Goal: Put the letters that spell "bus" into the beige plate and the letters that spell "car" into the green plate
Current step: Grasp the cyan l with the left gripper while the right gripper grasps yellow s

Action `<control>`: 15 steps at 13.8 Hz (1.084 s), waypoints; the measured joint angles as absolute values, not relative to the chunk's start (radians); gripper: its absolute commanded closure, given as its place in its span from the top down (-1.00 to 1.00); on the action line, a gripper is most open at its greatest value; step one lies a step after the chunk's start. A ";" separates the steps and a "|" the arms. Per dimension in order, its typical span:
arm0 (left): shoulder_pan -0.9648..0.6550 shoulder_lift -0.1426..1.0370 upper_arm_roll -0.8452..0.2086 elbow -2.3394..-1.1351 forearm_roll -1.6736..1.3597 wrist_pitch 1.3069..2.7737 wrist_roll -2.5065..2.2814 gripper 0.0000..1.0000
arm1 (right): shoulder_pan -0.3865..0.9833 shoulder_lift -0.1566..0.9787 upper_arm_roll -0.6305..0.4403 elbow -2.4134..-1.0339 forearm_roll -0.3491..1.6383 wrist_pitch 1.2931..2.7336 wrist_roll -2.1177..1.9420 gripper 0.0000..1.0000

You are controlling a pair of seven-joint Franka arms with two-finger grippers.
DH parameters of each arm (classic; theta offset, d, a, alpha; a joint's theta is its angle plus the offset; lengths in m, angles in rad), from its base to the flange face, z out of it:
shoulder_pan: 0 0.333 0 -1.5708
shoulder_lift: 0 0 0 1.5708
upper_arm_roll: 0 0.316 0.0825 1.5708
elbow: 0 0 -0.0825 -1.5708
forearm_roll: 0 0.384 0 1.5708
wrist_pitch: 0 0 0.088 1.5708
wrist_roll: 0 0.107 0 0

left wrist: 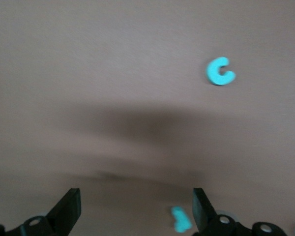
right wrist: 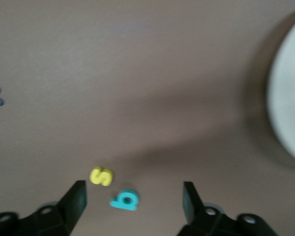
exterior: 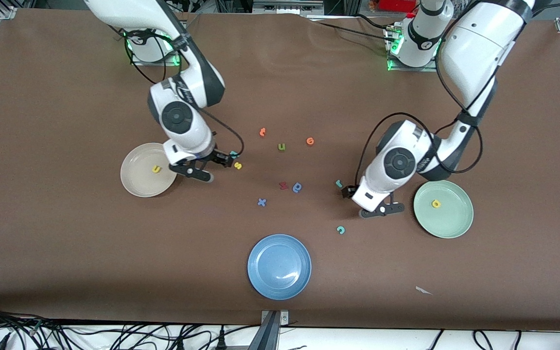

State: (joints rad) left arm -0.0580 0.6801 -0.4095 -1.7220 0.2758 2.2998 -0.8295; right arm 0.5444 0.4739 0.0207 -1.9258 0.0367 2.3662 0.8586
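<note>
The round blue plate (exterior: 279, 267) lies idle; the spread-fingered right gripper (right wrist: 132, 199) risks nudging the yellow foam "s" (right wrist: 102, 176) while taking the teal foam "b" (right wrist: 125, 199), and the left gripper (left wrist: 136, 206) hangs wide apart.

— Can you reach the teal "b" (right wrist: 124, 200)?
— Yes, it lies between your right hand (right wrist: 132, 204)'s spread fingers; the yellow "s" (right wrist: 102, 176) crowds just beside it.

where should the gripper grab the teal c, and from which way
Straight down from above: the teal c lies flat on the table, apart from other letters. Probably pinch across its curved back and open side; the open left gripper is nearest.
</note>
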 measured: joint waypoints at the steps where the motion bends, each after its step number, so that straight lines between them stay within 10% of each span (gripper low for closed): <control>1: -0.073 0.681 -0.410 -1.739 0.276 2.331 -0.870 0.92 | 0.562 0.501 0.021 -1.925 0.037 2.407 0.887 0.57; 15: -0.132 0.700 -0.408 -1.817 0.275 2.440 -1.057 -0.03 | 0.611 0.600 0.021 -1.920 0.037 2.508 0.942 -0.06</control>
